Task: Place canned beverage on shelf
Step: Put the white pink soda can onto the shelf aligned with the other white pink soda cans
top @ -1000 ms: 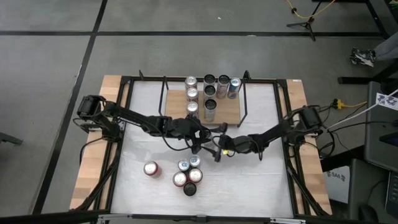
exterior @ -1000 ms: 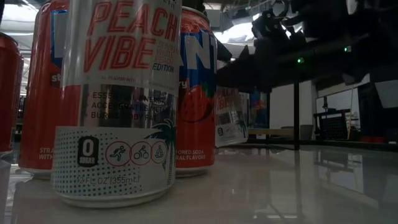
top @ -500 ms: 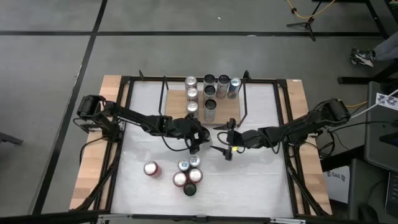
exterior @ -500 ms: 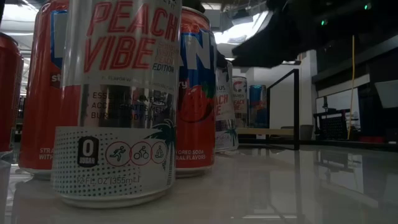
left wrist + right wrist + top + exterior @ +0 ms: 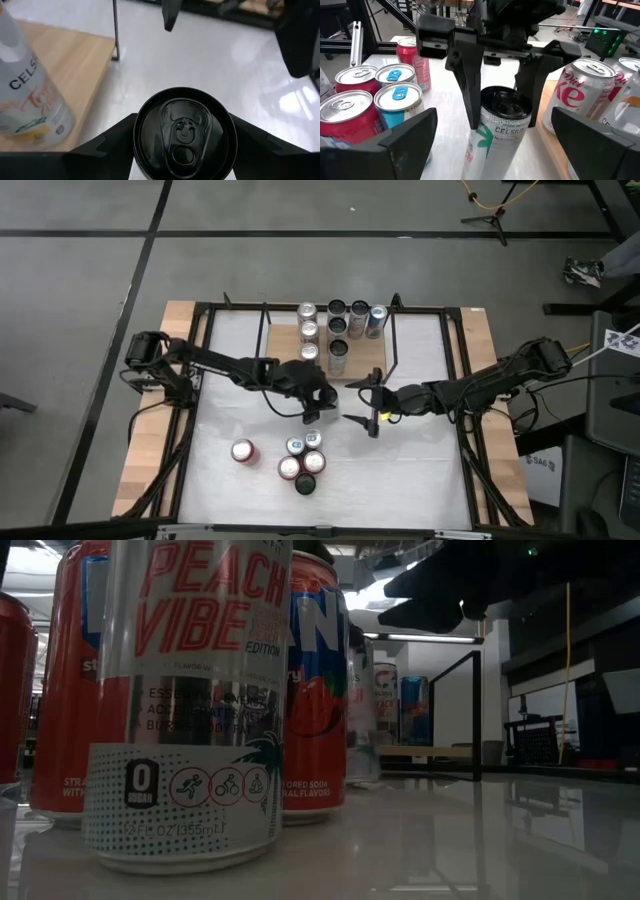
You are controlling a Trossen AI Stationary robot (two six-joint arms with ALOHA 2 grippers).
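Left gripper (image 5: 312,412) pinching an upright black-topped white Celsius can (image 5: 184,135) just off the near edge of the small light-wood shelf with black rod uprights (image 5: 368,362), long axis vertical. From the can, shelf at about one o'clock in the high view, with bare board to the right of the standing cans (image 5: 337,330). Right gripper (image 5: 372,420) spread and empty at three o'clock of the can, farther from the job.

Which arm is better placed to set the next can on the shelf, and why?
Left. The left gripper already clamps the black-topped Celsius can beside the shelf. The right gripper is open and empty, farther from the shelf.
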